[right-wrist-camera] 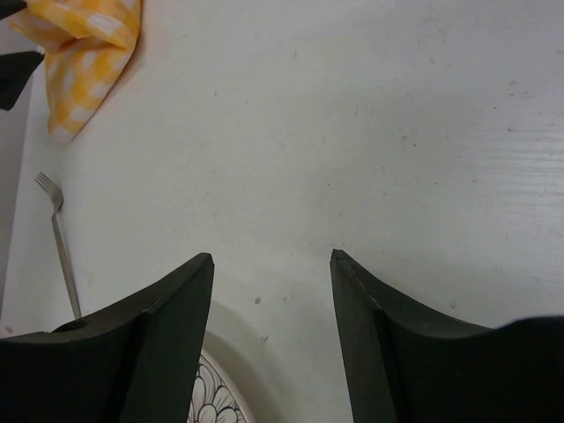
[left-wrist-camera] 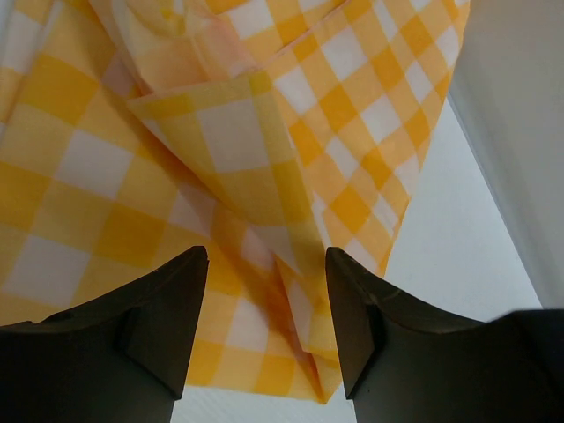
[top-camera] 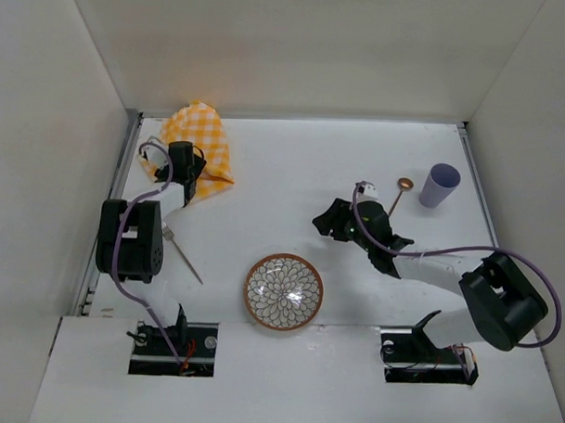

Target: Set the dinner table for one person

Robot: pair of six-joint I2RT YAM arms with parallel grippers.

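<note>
The table (top-camera: pixel 293 175) lay under everything. Nearest sat a petal-patterned plate (top-camera: pixel 282 292), with a fork (top-camera: pixel 182 253) to its left. Farther on, the right gripper (right-wrist-camera: pixel 273 260) hung over bare tabletop, jaws spread and empty. Beyond it lay a spoon (top-camera: pixel 397 197) beside a cup (top-camera: pixel 439 185). At the far left, the left gripper (left-wrist-camera: pixel 266 256) held its jaws spread over the cloth (left-wrist-camera: pixel 264 132).

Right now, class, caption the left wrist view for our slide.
Open left claw poised over crumpled yellow-and-white checked cloth on the matte white tabletop.
</note>
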